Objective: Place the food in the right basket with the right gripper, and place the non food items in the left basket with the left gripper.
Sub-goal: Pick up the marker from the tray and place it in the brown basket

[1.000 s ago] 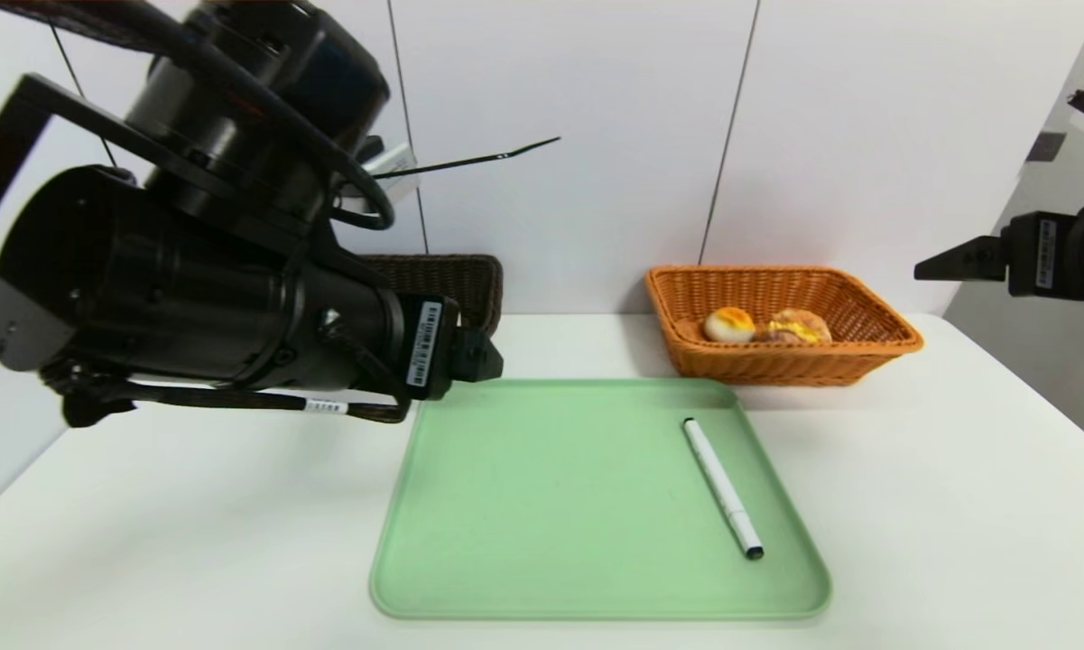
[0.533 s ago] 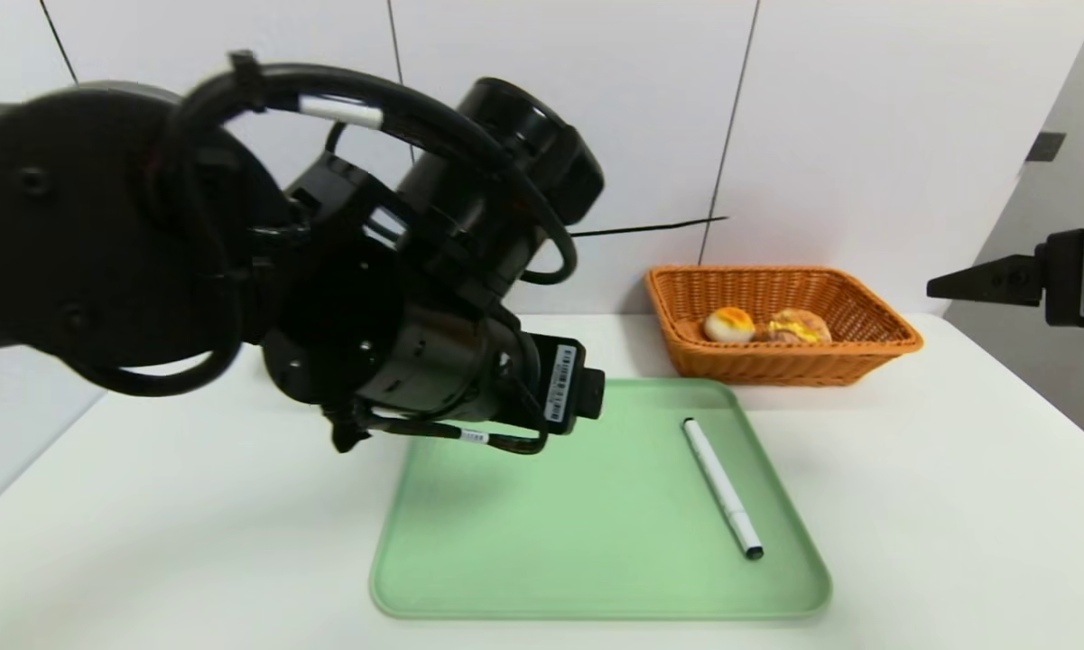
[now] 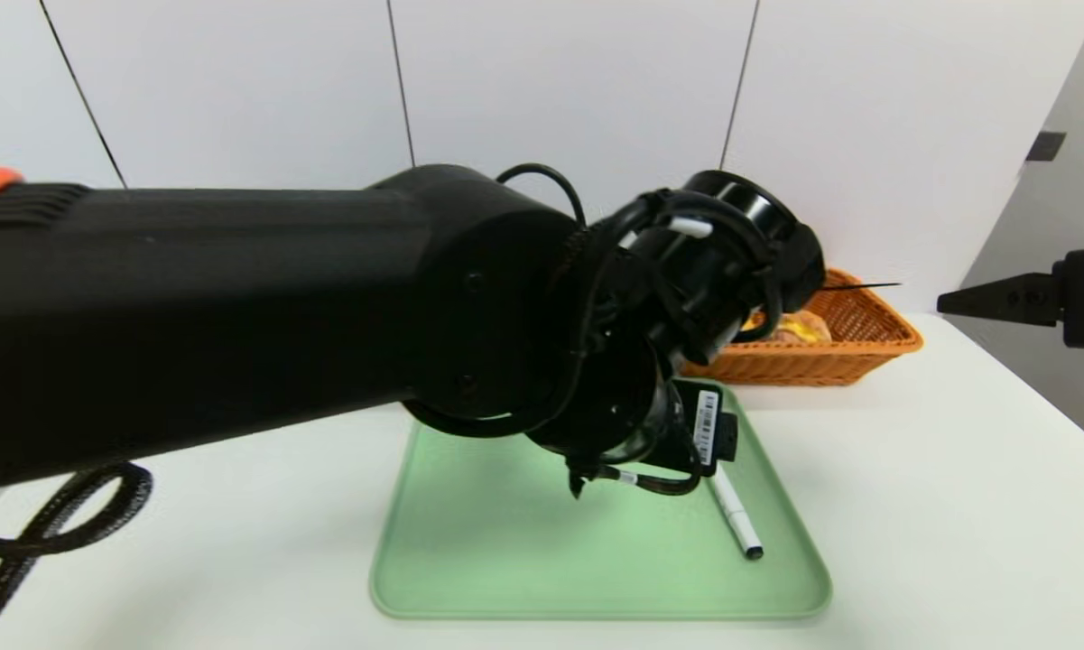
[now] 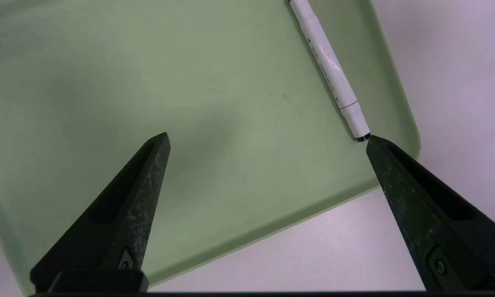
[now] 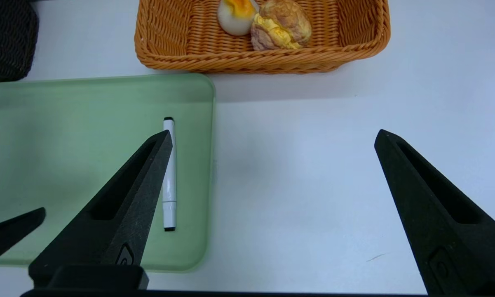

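The white marker pen (image 3: 738, 524) (image 4: 329, 68) (image 5: 169, 181) lies on the right side of the green tray (image 3: 505, 560). My left gripper (image 4: 268, 137) hangs open and empty over the tray; one fingertip is right by the pen's black end. My right gripper (image 5: 273, 133) is open and empty, high above the bare table right of the tray. The right basket (image 3: 866, 352) (image 5: 255, 62) holds the food: a bun (image 5: 235, 16) and a cream puff (image 5: 282, 24). Only a corner of the left basket (image 5: 8, 41) shows; my left arm hides it in the head view.
My left arm (image 3: 235, 307) stretches across the left half of the head view and covers the table's back left. The right arm's finger (image 3: 993, 298) pokes in at the right edge. White wall panels stand just behind both baskets.
My left arm swung from over the left basket rightward and down, so its gripper now hangs over the tray by the pen. The right arm shifted slightly. The pen has not moved.
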